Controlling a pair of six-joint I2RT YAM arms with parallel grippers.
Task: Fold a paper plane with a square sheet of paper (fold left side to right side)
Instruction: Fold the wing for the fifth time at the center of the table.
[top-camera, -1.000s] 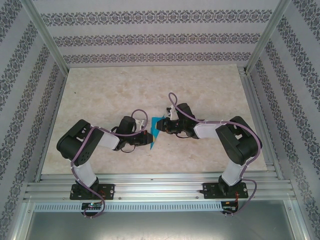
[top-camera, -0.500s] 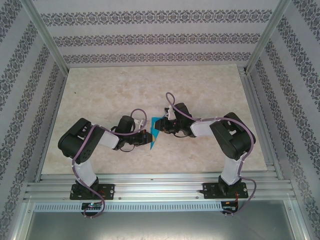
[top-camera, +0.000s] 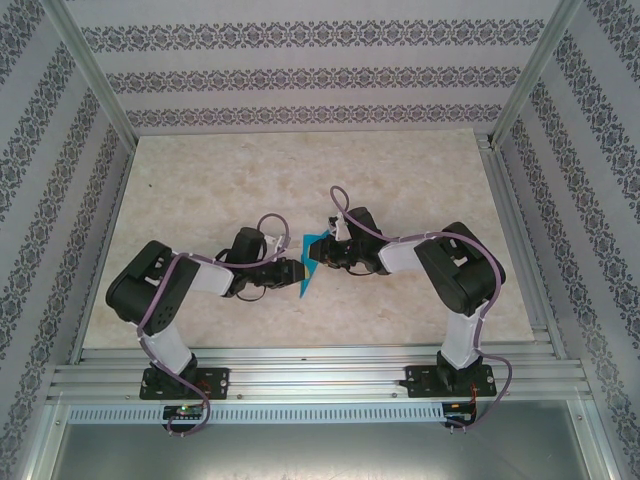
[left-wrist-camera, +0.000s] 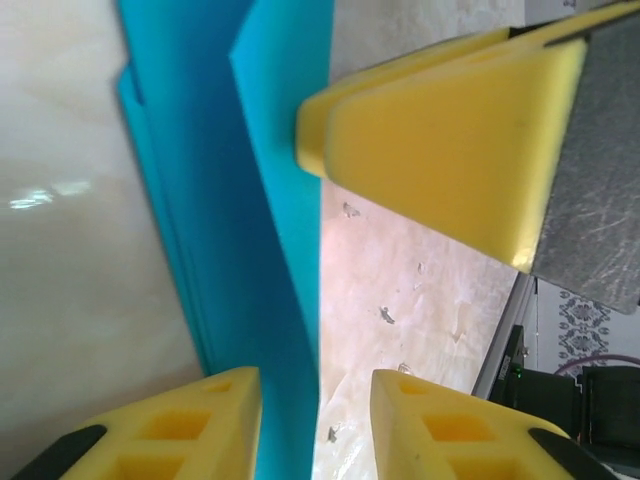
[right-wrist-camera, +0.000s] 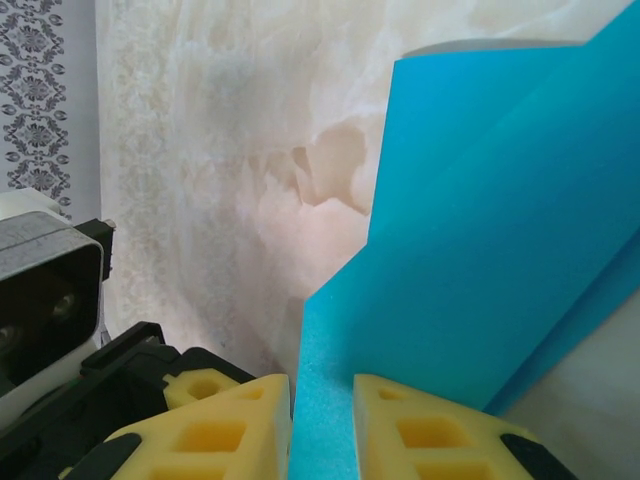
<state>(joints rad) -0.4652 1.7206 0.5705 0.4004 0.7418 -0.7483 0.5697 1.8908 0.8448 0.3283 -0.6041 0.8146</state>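
Item: folded teal-blue sheet of paper, lying near the middle of the marble-patterned tabletop, slightly toward the near side, directly between the two grippers. Several stacked layers show along its edge in the left wrist view; a raised flap with a diagonal crease shows in the right wrist view.

Right gripper: yellow foam fingers still slightly apart at the paper's edge, with the teal filling the whole gap between them. No grip yet.

Left gripper: jaws spread. The paper passes between them close against one finger, and bare tabletop shows between the paper and the other finger. One of the right gripper's fingers sits just across the sheet in this view.

Changes against one second ago: the left gripper was closed at the paper and has since parted. The left arm's elbow has shifted outward to the left. The right arm's elbow has swung inward toward the centre, while its gripper has no hold yet. The paper remains in practically the same spot
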